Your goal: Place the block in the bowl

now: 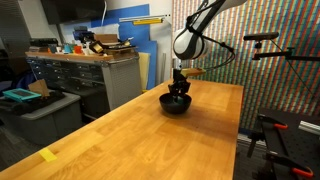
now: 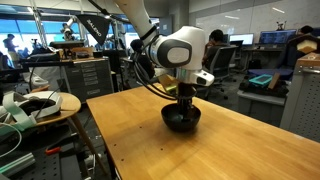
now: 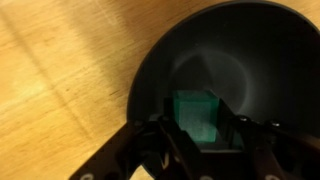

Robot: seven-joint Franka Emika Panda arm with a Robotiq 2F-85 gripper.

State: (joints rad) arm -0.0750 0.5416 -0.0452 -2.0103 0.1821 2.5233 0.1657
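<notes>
The black bowl (image 1: 176, 105) stands on the wooden table and shows in both exterior views (image 2: 182, 121). My gripper (image 1: 178, 89) reaches straight down into it (image 2: 184, 101). In the wrist view the green block (image 3: 195, 115) sits between my fingers (image 3: 197, 128), over the bowl's dark inside (image 3: 160, 70) near its front wall. The fingers appear closed on the block's sides. In the exterior views the block is mostly hidden by the gripper and the bowl's rim.
The wooden table (image 1: 150, 140) is long, and the bowl sits near its far end. A flat yellow tape piece (image 1: 48, 154) lies near the table's front left edge. Cabinets and clutter stand off the table (image 1: 80, 70). A stool stands beside it (image 1: 275, 130).
</notes>
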